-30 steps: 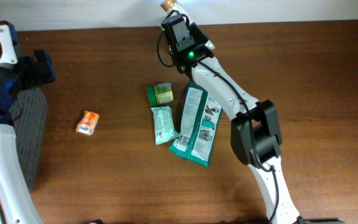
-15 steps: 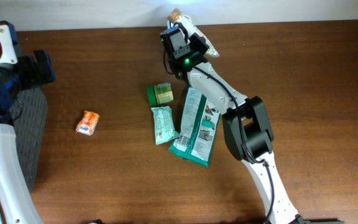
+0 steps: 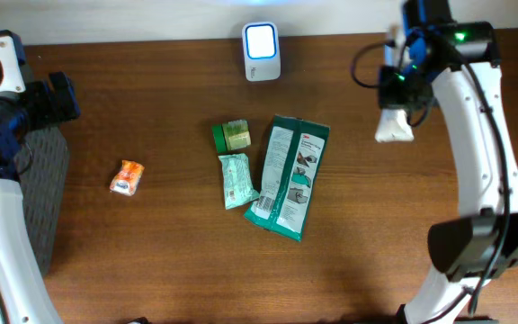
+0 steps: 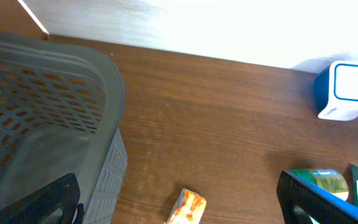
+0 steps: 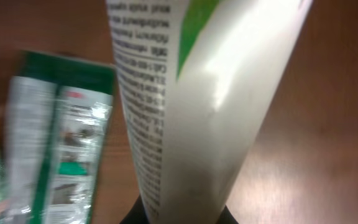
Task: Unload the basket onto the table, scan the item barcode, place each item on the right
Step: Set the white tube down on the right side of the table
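From above: finds the right tool (image 3: 399,97) at two o'clock on the bench (image 3: 151,261), clenched on the upper end of a white tube (image 3: 394,128) hanging below it, apparently clear of the wood. Places the scanner (image 3: 262,52) at twelve o'clock, window lit, well apart from the tube. Shows a large green pouch (image 3: 288,175), a mint packet (image 3: 236,182) and a small green can (image 3: 232,136) near the centre, and an orange packet (image 3: 128,176) toward nine o'clock. Puts the left tool (image 3: 57,97) at ten o'clock, just beside a grey basket (image 3: 43,189), released and holding nothing.

From the left wrist: looks out between wide-apart, empty fingers (image 4: 48,202). Takes in the basket wall at nine o'clock, the scanner at two o'clock, the orange packet at six o'clock and the can at four o'clock. No sign of the tube here.

From the right wrist: fills most of the frame with the tube, glossy white with a green stripe and columns of fine print, pinched at six o'clock, dark fingertips (image 5: 131,219) barely showing. Cannot make out a barcode among the print. Blurs the green pouch at nine o'clock, down on the bench.

Judged light and soft-walled, apt to dent under a hard squeeze and to slip on its shiny skin. Best taken across one end, leaving the printed faces uncovered. Probably needs laying down at the right now, having already been at the lit window.
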Action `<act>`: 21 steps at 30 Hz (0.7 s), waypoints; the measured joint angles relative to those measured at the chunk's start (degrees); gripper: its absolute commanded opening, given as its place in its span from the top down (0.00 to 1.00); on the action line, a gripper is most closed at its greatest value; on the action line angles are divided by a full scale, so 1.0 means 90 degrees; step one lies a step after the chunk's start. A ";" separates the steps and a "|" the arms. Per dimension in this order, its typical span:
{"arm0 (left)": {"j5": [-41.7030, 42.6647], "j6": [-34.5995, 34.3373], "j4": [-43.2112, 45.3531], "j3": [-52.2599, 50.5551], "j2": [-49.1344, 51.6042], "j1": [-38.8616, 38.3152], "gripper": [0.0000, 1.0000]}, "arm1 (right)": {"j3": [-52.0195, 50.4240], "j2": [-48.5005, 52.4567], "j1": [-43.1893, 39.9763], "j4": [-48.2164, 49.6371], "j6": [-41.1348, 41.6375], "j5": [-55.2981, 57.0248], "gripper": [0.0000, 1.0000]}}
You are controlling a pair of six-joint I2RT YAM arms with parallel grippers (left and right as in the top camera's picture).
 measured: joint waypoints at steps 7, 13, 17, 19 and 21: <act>0.0000 0.0000 0.0002 0.0000 0.0000 0.0000 0.01 | -0.3322 0.0374 -0.0954 0.1982 0.0347 -0.0216 0.62; 0.0000 0.0000 0.0002 0.0000 0.0000 0.0000 0.01 | -0.3434 0.0364 -0.1090 0.1710 0.0350 -0.0219 0.09; 0.0000 0.0000 0.0000 0.0000 0.0000 0.0000 0.01 | -0.2042 0.0240 -0.0495 0.0940 0.0015 -0.0998 0.12; 0.0000 0.0000 0.0000 0.0000 0.0000 0.0000 0.01 | -0.2038 0.0219 0.0066 0.1294 -0.0022 -0.1632 0.20; -0.0002 0.0000 0.0005 0.0000 0.0000 0.0000 0.01 | -0.2212 0.0209 0.0452 0.1819 0.0083 -0.1916 0.22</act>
